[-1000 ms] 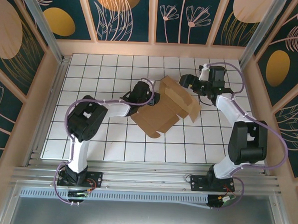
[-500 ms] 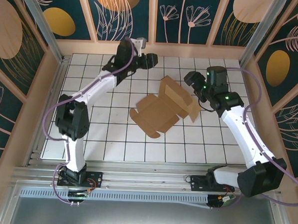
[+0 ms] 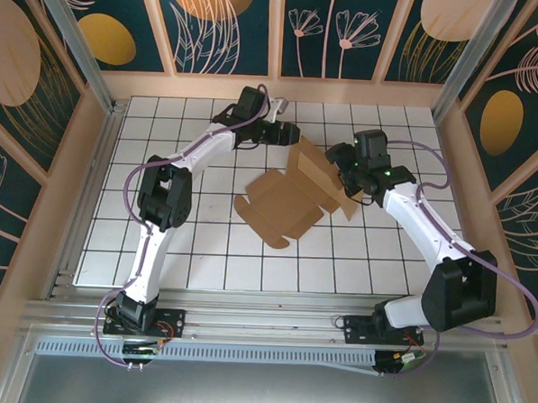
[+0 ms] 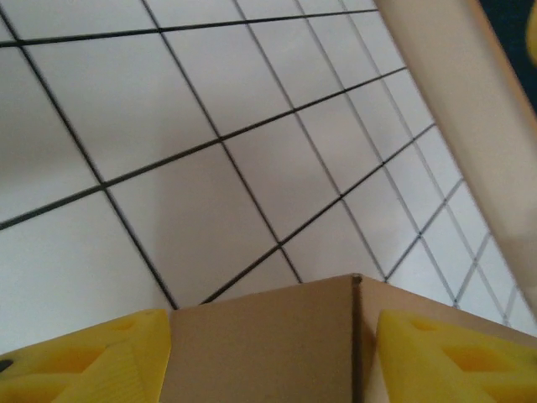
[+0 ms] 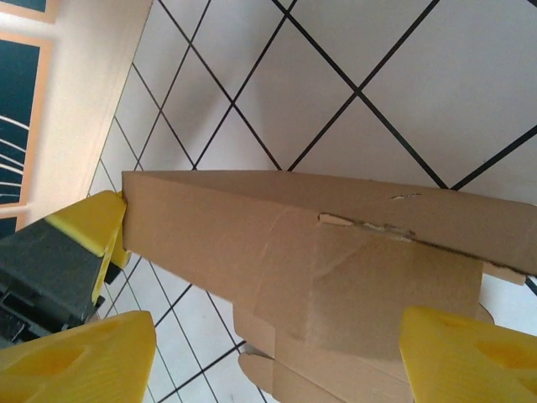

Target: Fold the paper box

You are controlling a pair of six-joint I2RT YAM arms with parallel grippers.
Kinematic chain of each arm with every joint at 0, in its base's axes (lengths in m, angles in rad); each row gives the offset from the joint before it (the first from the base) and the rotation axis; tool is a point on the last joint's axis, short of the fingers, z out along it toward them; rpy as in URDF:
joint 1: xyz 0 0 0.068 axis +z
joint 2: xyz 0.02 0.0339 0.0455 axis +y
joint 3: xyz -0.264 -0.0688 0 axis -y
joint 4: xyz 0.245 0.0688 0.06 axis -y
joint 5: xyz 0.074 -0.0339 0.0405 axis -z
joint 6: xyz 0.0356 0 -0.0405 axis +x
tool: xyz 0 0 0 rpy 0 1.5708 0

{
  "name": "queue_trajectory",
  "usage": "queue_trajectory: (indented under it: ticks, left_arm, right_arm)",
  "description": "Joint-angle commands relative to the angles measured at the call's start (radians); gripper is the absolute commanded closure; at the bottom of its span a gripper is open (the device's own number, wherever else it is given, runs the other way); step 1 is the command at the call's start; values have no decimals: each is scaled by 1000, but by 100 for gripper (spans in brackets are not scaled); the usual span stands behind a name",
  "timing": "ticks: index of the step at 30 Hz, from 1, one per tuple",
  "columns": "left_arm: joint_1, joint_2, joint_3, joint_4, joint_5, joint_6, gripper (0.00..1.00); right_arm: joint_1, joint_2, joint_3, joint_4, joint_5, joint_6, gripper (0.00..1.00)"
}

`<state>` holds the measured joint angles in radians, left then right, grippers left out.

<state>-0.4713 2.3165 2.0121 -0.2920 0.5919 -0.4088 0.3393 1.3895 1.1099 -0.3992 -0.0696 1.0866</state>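
Between fingers of my left gripper (image 4: 270, 361): top corner of raised flap of plain brown die-cut cardboard paper box (image 3: 282, 207). Jaws spread wide, nothing clenched. Rest of sheet lies mostly flat on white gridded tabletop (image 3: 204, 243), below and between both tools. Right gripper (image 5: 273, 357) likewise released, yellow fingers (image 5: 470, 353) straddling same upright flap, clear gap beside one finger.

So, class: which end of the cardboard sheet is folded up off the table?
The far end, between the left gripper and right gripper: it stands up, while the near end lies flat on the tiles.
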Motion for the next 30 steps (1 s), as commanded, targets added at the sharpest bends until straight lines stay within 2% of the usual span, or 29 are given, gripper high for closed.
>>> queue_trajectory:
  ticks: [1, 6, 11, 19, 21, 30]
  left_arm:
    - [2, -63, -83, 138, 123, -85, 35]
    - [2, -45, -108, 136, 141, -114, 34]
    - [2, -86, -216, 266, 180, -185, 36]
    - [-5, -172, -336, 340, 155, -213, 40]
    - [-15, -218, -409, 401, 116, -234, 41]
    - [-99, -425, -728, 677, -190, -349, 42]
  right_arm:
    - [-11, 13, -21, 91, 21, 35, 24]
    - [-26, 37, -53, 130, 2, 37, 26]
    - [-27, 47, -87, 172, -3, 43, 28]
    - [-26, 106, -77, 251, -13, -26, 38]
    - [-29, 135, -58, 270, -25, -84, 42]
    - [-28, 272, 106, 193, 6, -384, 44]
